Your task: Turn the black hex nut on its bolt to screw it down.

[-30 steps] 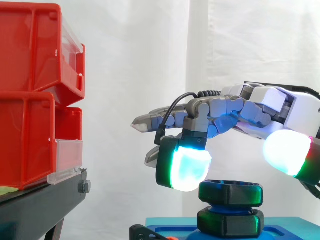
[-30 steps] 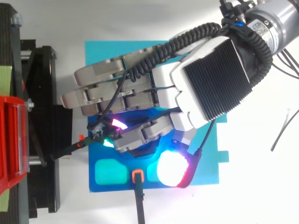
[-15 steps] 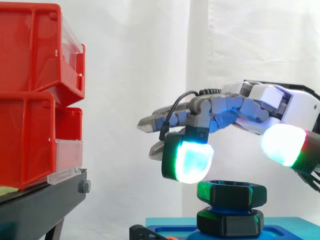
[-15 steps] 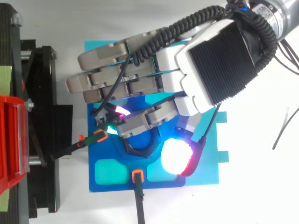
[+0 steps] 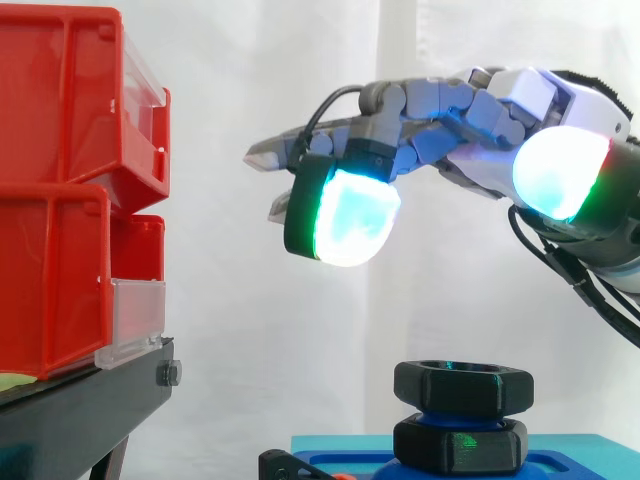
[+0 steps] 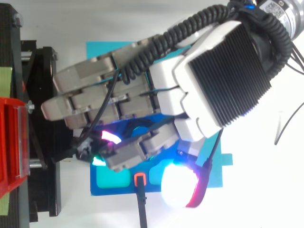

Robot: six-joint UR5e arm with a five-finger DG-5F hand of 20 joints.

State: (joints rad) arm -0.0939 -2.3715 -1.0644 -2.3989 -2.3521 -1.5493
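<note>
**A:** Hovering high above the nut (image 5: 462, 389), the hand (image 5: 470, 110) is spread loose and holds nothing. One glowing pad (image 5: 345, 215) hangs up and to the left of the nut, and the thumb pad (image 5: 560, 170) sits up and to its right.

**B:** Any contact?

**A:** None, there's clear air between them. The nut sits on its bolt (image 5: 440, 417). A sliver of blue shows just beneath it, then a second black hex piece (image 5: 460, 445), then the blue base (image 5: 570, 462).

**B:** How far along, then?

**A:** Not finished, by my reading. That gap under the nut suggests there are turns left, and the hand must come down and take hold first.

**B:** Anything you can't make out?

**A:** The threads, so I can't say how many turns. From above, the hand (image 6: 213, 71) covers the nut partly. The red bins (image 5: 60, 180) stand well to the left of the nut.
</note>
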